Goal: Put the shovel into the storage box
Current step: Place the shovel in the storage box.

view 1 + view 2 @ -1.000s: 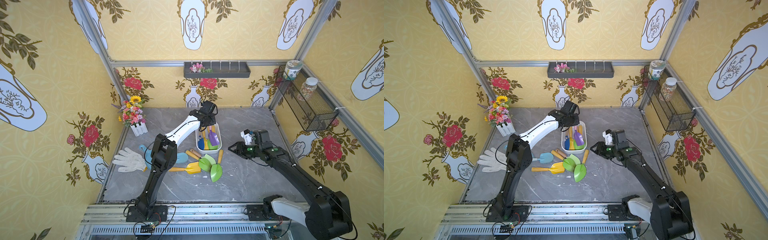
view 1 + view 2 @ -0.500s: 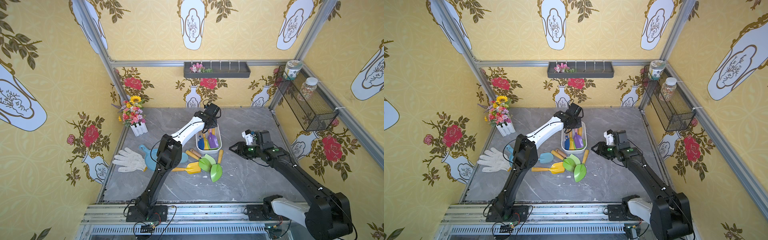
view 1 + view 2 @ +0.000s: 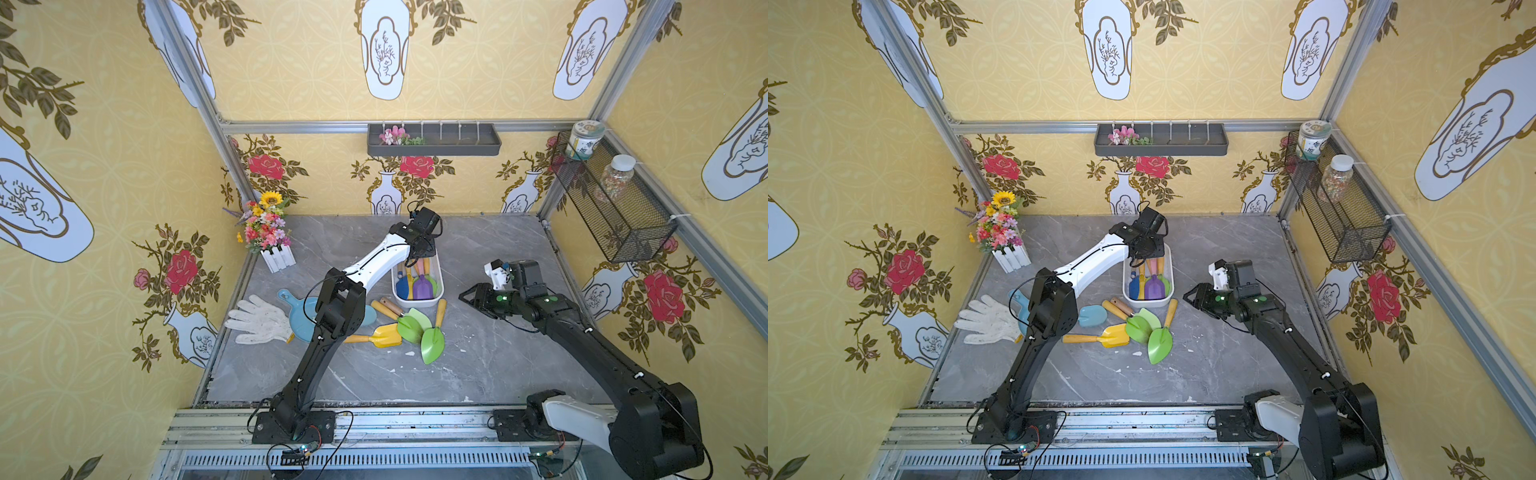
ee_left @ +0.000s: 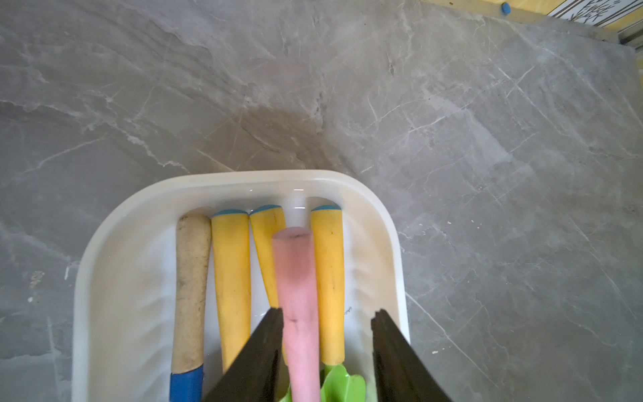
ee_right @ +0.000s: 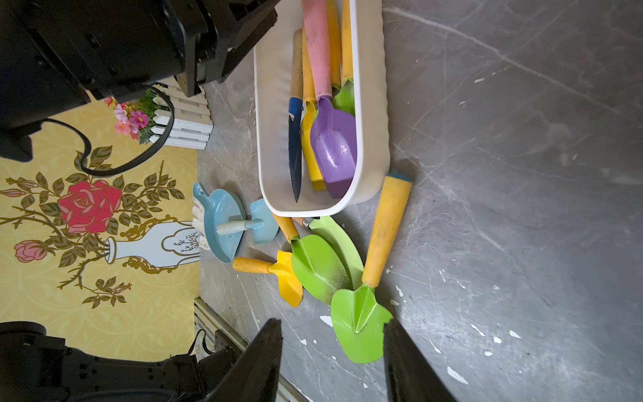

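Fingers (image 4: 259, 355) of the left gripper (image 4: 327, 311) are spread around the pink handle of the purple shovel (image 4: 297, 289). One touches it and the other stands clear, so it's let go, not pinched. The right gripper (image 5: 332, 322) is also spread with nothing in it, hovering beside the green trowel (image 5: 360, 334).

Shovel location: inside the storage box (image 3: 417, 302), lying on top of the yellow handles, with its handle at the box's 12 o'clock end. In a top view, with the box as dial centre, the loose shovels (image 3: 409, 328) sit at 6, the right gripper at 3 and the white glove (image 3: 259, 320) at 8.

Risks:
- The touching finger could drag the pink handle on lift-out. It's a round handle resting on round handles, so it could roll or ride up.
- The box looks like light plastic on a smooth slab, so a snag could skid it.
- The walls are low and there are already five tools inside. Later ones will likely stack high and slide over the rim.
- The green blades at 6 overlap, so grabbing one may shift its neighbours.

Materials and shapes:
- Box: glossy white, rounded corners, faintly ribbed side walls.
- Handles: tapered. The yellow ones have blue end caps, one pale one is worn with a blue blade, and the pink one is matte and scuffed.
- Purple blade: squared scoop with a sheen.
- Trowel blade: leaf-shaped, pointed, with a centre ridge.
- Tabletop (image 4: 487, 174): grey marble pattern with white flecks.
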Available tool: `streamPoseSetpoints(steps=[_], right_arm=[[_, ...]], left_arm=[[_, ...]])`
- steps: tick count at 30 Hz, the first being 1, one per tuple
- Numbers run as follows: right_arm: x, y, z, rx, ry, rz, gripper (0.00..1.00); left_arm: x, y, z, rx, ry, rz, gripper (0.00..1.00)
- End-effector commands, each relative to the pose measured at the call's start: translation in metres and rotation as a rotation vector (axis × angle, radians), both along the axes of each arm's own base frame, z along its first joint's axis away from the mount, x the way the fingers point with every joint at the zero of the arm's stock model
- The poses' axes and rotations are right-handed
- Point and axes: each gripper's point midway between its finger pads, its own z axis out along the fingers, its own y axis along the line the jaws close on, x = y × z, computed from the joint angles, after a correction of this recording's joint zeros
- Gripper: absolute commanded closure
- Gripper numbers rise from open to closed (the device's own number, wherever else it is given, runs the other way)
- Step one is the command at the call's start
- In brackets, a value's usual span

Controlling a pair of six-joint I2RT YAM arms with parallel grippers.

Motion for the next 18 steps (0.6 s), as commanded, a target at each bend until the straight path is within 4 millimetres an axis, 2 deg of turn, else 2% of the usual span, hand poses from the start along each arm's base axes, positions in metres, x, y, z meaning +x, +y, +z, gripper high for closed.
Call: streamPoseSetpoints(steps=[1,11,18], right_arm=[[0.004,0.001,0.004,0.007,-0.018,0.004,0.49],[0.009,0.002,0.005,-0.048,-0.008,-0.003,0.49],[0.008,0.014,0.001,-0.173,0.005,0.023,0.48]], left_arm=[[0.0,-0.005,0.003,-0.016,-0.005,-0.017,0.54],[-0.018,-0.003,0.042,-0.109,-0.047,-0.057,0.51],[-0.041,0.007,0.067,-0.169,-0.076,-0.079,0.5]])
